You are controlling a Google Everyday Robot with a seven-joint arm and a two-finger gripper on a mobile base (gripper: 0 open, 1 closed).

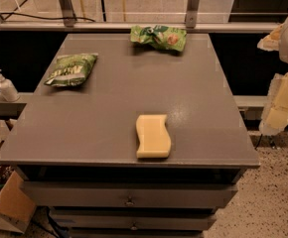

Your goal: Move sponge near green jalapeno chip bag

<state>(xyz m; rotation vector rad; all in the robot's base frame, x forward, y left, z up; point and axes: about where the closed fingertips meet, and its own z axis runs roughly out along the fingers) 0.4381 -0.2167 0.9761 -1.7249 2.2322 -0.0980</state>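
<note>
The pale yellow sponge (153, 136) lies flat near the front edge of the grey cabinet top (134, 88), a little right of centre. The dark olive-green jalapeno chip bag (71, 69) lies at the far left of the top, well apart from the sponge. My gripper (283, 100) is at the right edge of the view, off the side of the cabinet and well above its top, with cream-coloured fingers hanging down. It touches nothing and is far to the right of the sponge.
A brighter green bag with an orange-red picture (159, 36) lies at the back edge, centre right. A white pump bottle (5, 86) stands on a ledge to the left. Cardboard boxes (7, 202) sit on the floor at lower left. Drawers (129, 200) run below the top.
</note>
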